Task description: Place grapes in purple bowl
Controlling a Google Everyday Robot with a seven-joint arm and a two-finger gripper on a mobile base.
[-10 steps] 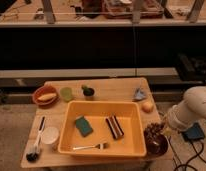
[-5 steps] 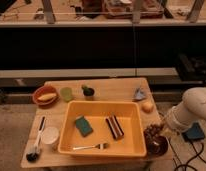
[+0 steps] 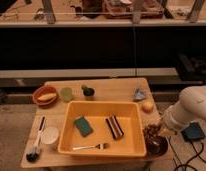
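Note:
The grapes [image 3: 152, 131], a dark reddish bumpy cluster, are at the upper rim of the purple bowl [image 3: 157, 147], which stands at the table's front right corner. I cannot tell whether they rest in the bowl or hang just above it. My gripper [image 3: 162, 132] is at the end of the white arm [image 3: 192, 111], which reaches in from the right. It is right against the grapes, over the bowl.
A large yellow bin [image 3: 102, 129] fills the table's middle and holds a green sponge [image 3: 83, 125], a dark striped item [image 3: 114, 126] and a fork [image 3: 90, 147]. Around it are an orange fruit [image 3: 147, 106], an orange bowl [image 3: 45, 95], a green cup [image 3: 66, 93], a white cup [image 3: 50, 135] and a brush [image 3: 35, 143].

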